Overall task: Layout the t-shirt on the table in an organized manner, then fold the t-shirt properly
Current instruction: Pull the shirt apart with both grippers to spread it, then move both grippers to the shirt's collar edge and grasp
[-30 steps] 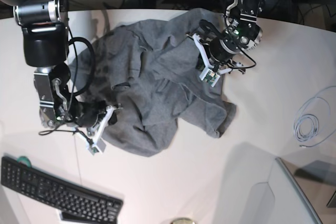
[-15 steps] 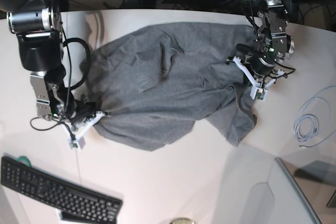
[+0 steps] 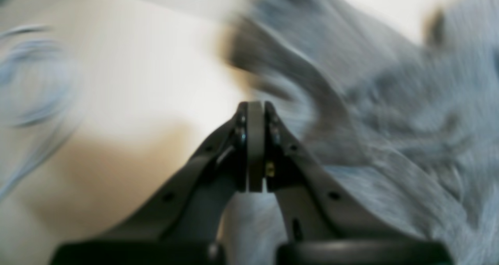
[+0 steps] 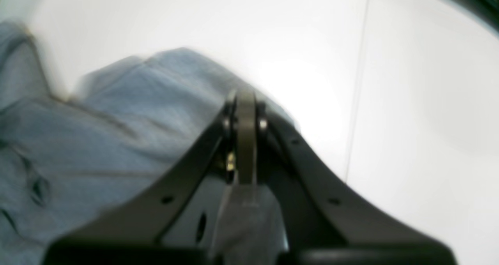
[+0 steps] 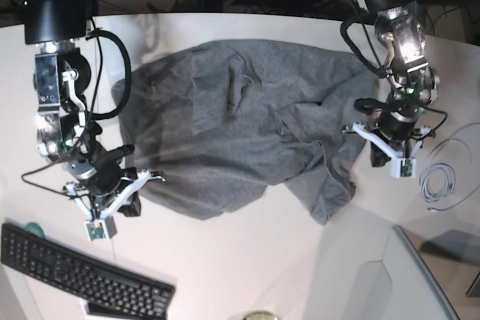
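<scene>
Grey t-shirt (image 5: pixel 240 125) now lies spread wider across the counter (image 5: pixel 247 260), its 4 o'clock corner still bunched. Left claw (image 5: pixel 358 127) and right claw (image 5: pixel 147 172) both stay shut, empty and clear of its edges; layout nearly done.

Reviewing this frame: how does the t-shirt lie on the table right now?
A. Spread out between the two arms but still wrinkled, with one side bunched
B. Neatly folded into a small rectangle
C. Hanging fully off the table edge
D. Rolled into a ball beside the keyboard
A: the t-shirt is spread across the table between the right gripper and left gripper, creased, with folds bunched toward the left gripper's side.
</scene>
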{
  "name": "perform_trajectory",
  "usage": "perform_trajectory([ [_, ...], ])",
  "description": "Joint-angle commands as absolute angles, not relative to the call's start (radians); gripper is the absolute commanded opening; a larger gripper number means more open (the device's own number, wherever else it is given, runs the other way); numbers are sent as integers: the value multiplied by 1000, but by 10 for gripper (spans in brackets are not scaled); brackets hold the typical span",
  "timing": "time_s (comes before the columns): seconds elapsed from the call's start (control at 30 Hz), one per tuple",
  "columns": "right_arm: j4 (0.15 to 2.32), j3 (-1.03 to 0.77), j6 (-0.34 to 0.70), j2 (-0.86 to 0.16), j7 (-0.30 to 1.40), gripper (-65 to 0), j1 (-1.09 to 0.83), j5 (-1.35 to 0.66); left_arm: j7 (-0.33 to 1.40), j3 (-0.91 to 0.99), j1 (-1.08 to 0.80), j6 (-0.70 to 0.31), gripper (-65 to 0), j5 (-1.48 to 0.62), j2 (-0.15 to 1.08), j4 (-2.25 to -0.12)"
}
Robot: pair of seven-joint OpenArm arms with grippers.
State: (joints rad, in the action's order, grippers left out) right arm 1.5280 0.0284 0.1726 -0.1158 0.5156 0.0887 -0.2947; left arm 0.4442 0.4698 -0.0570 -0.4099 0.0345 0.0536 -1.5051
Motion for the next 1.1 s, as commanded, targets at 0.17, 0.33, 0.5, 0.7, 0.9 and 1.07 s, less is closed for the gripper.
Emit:
perform_trajectory([
  [0.17,1649,19,171,-131,503,-648,-8,-295,423,369,-295,-421,-581,-68,53,-1796],
  [0.33,1649,18,171,-133,501,-648,-64,-295,421,214,-349,-421,-135,-48,54,-1805],
  [0.5,1655,16,171,-133,501,-648,-85,-295,421,163,-262,-421,-84,88,4,-1658],
  [0.7,1656,16,171,-133,501,-648,-122,-312,363,131,-160,-421,-169,214,-45,-1495],
  [0.9,1655,-7,171,-142,501,-648,-136,-421,295,102,-143,-421,-260,340,-48,-1395],
  [1.07,1649,-45,171,-174,522,-647,-163,-533,295,151,-145,-421,-301,344,-44,-1391],
])
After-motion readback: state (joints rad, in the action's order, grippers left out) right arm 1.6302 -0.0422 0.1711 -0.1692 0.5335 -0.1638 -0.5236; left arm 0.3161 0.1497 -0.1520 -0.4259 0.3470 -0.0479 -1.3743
